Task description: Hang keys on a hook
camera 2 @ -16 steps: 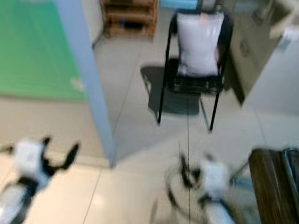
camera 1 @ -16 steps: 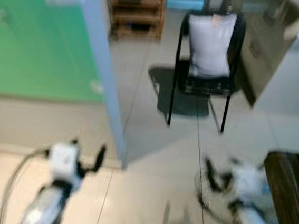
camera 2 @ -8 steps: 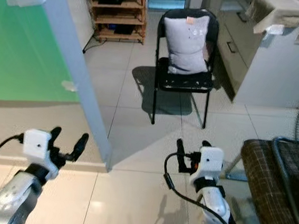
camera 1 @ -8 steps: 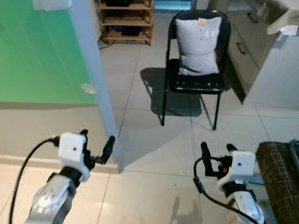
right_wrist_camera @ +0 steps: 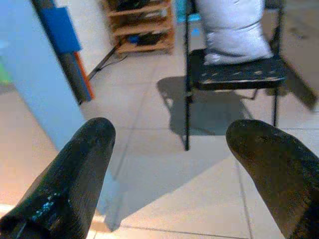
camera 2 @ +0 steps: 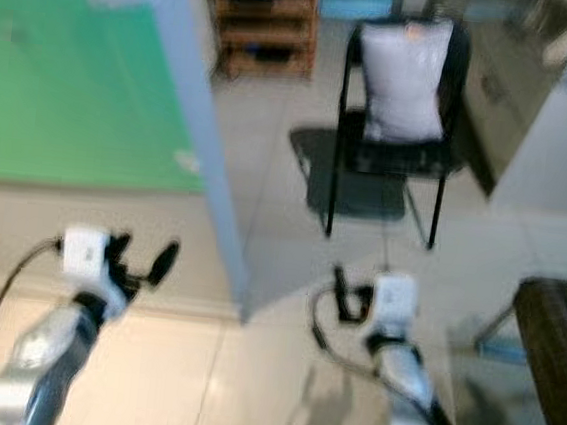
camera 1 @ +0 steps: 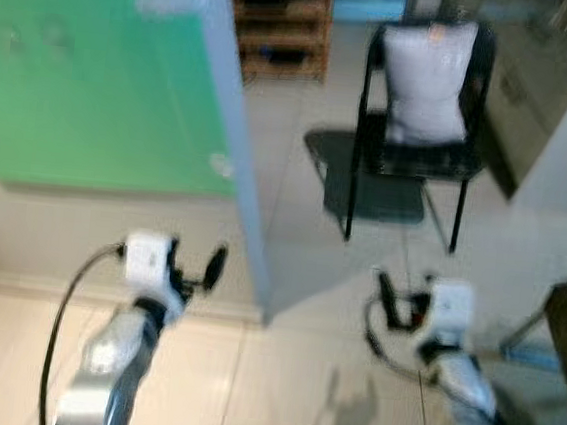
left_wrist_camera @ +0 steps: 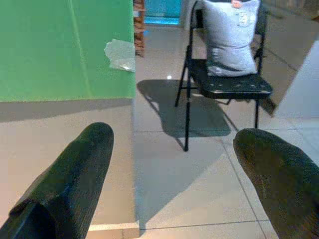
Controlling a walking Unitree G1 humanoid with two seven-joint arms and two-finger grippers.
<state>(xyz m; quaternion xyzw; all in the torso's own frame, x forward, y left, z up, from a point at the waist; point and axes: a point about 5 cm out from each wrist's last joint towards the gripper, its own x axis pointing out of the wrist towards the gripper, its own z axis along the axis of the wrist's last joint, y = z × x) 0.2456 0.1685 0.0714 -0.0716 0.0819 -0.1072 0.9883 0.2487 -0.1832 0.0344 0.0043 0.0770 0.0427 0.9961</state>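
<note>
Black chair [camera 2: 397, 133] holds a grey cushion [camera 2: 405, 79].

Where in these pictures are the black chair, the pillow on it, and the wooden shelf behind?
black chair [left_wrist_camera: 234, 87], left wrist view, on its seat.
pillow [camera 2: 407, 59], right eye view, on the middle of its front.
wooden shelf [right_wrist_camera: 144, 25], right wrist view, on its middle shelves.

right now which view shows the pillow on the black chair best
The left wrist view: the grey pillow is sharp there, propped upright against the back of the black chair, its whole front visible. The right wrist view crops its top off. Both eye views show it whole but blurred and farther away.
</note>
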